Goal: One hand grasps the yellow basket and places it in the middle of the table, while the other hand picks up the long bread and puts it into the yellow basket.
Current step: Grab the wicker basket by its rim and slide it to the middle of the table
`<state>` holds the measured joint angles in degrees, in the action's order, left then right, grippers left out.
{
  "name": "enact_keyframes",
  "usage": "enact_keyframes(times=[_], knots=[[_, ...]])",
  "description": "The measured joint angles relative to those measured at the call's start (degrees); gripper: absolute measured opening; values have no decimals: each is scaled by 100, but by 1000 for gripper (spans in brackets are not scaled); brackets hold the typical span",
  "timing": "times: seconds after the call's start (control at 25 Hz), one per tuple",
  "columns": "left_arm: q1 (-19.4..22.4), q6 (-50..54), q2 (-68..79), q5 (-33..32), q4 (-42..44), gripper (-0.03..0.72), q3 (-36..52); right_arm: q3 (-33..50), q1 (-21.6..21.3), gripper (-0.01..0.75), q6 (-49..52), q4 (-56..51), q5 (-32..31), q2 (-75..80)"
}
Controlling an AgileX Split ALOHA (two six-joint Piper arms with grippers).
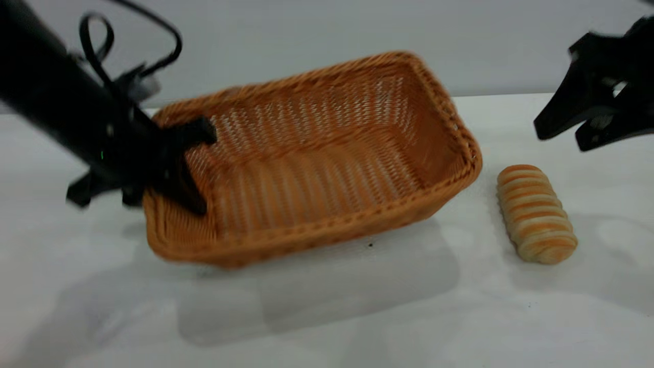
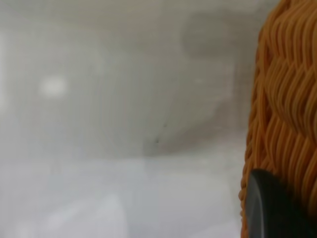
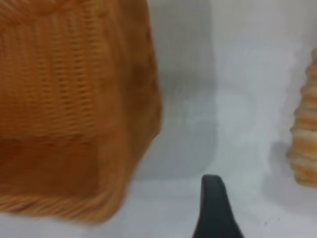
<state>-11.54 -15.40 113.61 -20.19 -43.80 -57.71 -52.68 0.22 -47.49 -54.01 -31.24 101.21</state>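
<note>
The yellow basket (image 1: pixel 357 220) is an orange-tan woven basket at the centre-left, tilted and held off the table, with its shadow spread below it. My left gripper (image 1: pixel 171 171) is shut on the basket's left rim, one finger inside the basket. The left wrist view shows the basket's weave (image 2: pixel 287 99) close up behind one finger (image 2: pixel 272 208). The long bread (image 1: pixel 535 213), striped orange and cream, lies on the table just right of the basket. My right gripper (image 1: pixel 562 138) is open and empty, above and behind the bread. The right wrist view shows the basket (image 3: pixel 74 99), the bread (image 3: pixel 304 134) and one finger (image 3: pixel 213 208).
The white table (image 1: pixel 460 317) extends in front of the basket and bread. A plain grey wall stands behind. A looping black cable (image 1: pixel 153 30) rises from the left arm.
</note>
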Motion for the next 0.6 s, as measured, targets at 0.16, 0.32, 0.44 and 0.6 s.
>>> enact_keyframes(times=[0.16, 0.32, 0.44, 0.6], knots=[[130, -77, 668, -793, 830, 102, -1113, -370, 0, 558, -61, 0, 320, 594], [119, -117, 1499, -1227, 1068, 102, -1927, -788, 0, 558, -147, 0, 476, 1146], [127, -104, 1919, -1454, 1089, 102, -2333, -984, 0, 558, -164, 4, 749, 1526], [134, -111, 1998, -1589, 1119, 112, -2445, -1026, 0, 558, -164, 71, 1192, 1880]])
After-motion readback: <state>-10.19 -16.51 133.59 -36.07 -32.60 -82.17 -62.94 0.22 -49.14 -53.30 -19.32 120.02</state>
